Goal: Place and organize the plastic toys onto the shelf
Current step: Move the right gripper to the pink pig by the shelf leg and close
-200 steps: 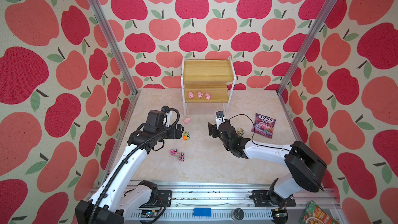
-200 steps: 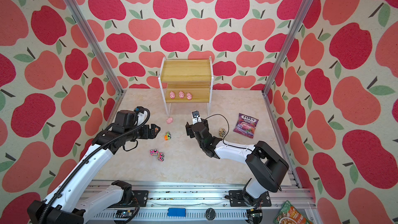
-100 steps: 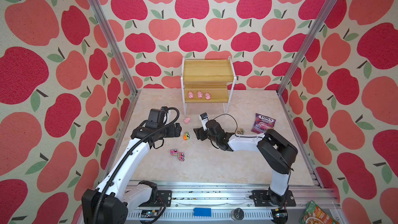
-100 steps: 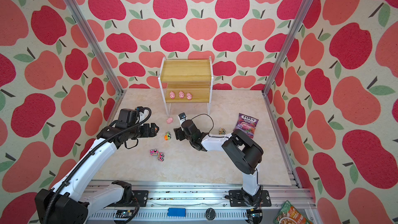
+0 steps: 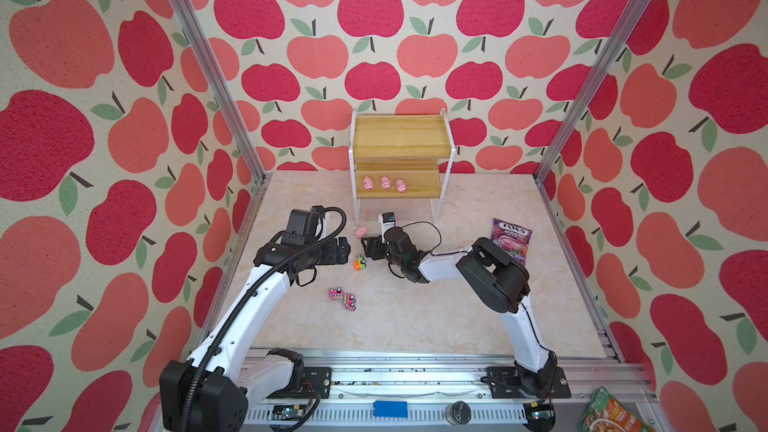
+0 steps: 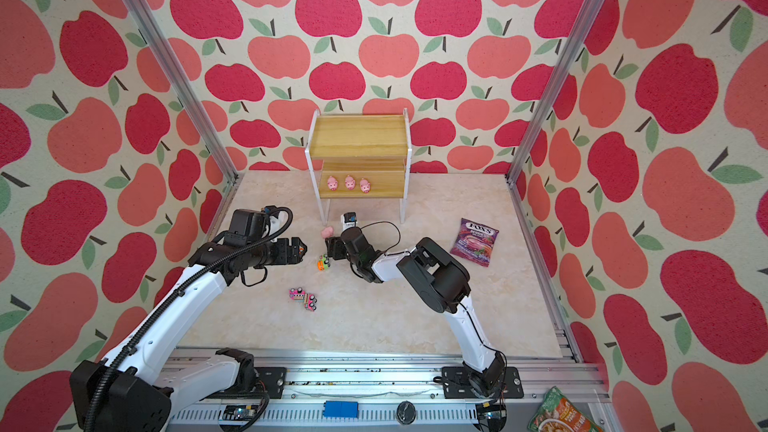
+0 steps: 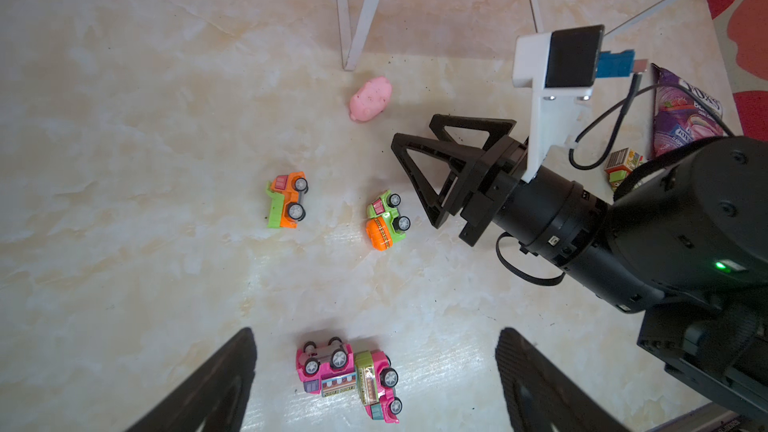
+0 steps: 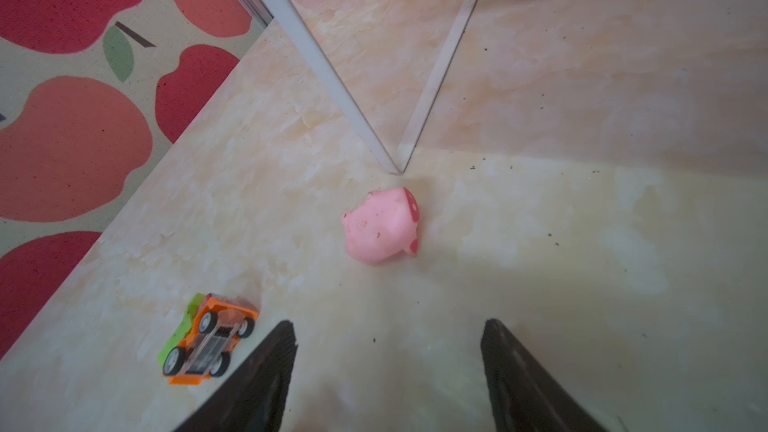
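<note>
Plastic toys are sitting partly on the shelf point(image 5: 401, 139) and partly on the counter point(image 5: 415, 326) in front of it. Three pink pigs point(image 5: 386, 182) are standing in a row on the shelf's lower board, toward the end on the left arm's side. A fourth pig point(image 8: 380, 224) is lying on its side on the counter just beside the shelf's front leg on that same side. A little farther out from the shelf, an orange-and-green truck point(image 7: 384, 220) is lying tipped over, showing its wheels and underside in the right wrist view. A second orange-and-green truck point(image 7: 286, 200) is lying apart from it, more toward the right arm's side. Two pink trucks point(image 7: 328, 371) are resting against each other still farther out from the shelf. The right fingers point(image 8: 257, 388) are reaching across in front of the shelf, low over the counter, standing moderately apart and gripping nothing, with the fourth pig lying ahead of them and clear of both tips. The left fingers point(image 7: 220, 392) are standing wide and holding nothing, with the two pink trucks showing between them in the left wrist view. A purple candy bag point(image 5: 510, 243) is lying out from the shelf's front on the right arm's side, and another small truck point(image 7: 623, 162) is sitting just beside it, partly hidden by the right arm.
</note>
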### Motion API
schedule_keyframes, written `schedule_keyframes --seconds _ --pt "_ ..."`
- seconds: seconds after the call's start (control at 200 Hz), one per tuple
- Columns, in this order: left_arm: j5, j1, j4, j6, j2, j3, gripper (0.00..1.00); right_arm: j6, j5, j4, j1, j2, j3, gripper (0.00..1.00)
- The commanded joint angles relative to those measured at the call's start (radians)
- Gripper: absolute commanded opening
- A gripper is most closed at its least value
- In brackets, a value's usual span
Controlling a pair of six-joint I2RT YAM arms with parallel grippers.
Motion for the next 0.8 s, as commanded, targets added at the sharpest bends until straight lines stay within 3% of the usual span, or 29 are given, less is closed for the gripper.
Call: schedule_keyframes --seconds 0.0,0.49,0.795 --pt "0.015 0.004 -0.012 0.004 -0.001 0.000 0.93 0.076 -0.024 0.067 -0.021 0.035 0.044 0.73" --pt "0.023 0.003 -0.009 0.004 -0.006 0.000 0.93 0.112 -0.125 0.021 -0.050 0.161 0.207 0.71" --pt "0.028 0.001 -0.007 0.003 -0.005 0.000 0.92 0.099 -0.152 -0.014 -0.050 0.206 0.265 0.62"
